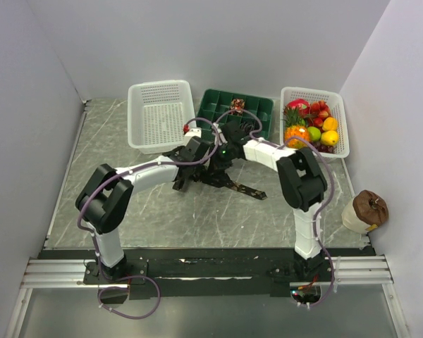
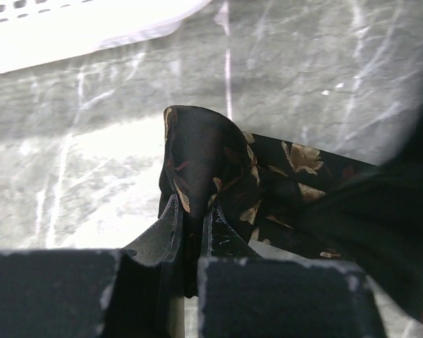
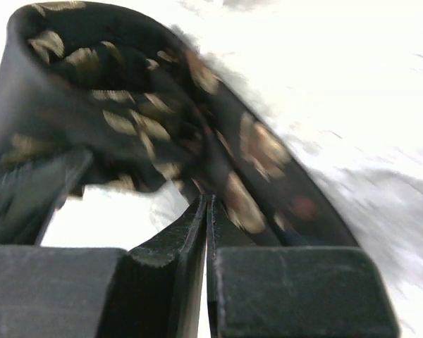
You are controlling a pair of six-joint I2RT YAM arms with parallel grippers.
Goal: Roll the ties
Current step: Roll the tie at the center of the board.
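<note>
A dark tie [image 1: 248,189] with tan leaf-like spots lies across the middle of the table, its free tail running to the lower right. My left gripper [image 1: 185,177] is shut on a raised fold of that tie [image 2: 204,151], the cloth pinched between its fingertips [image 2: 170,218]. My right gripper [image 1: 222,171] meets it from the other side and is shut on nothing, just by the same tie [image 3: 127,127], which curls in a loop above its jaws. A small reddish rolled tie [image 1: 237,105] sits in the green tray.
An empty white basket [image 1: 158,113] stands at the back left, its rim [image 2: 70,28] near the left gripper. The green tray [image 1: 257,113] is at the back middle. A white basket [image 1: 338,105] of toy fruit is at the back right. A brown-topped object [image 1: 366,210] rests by the right wall.
</note>
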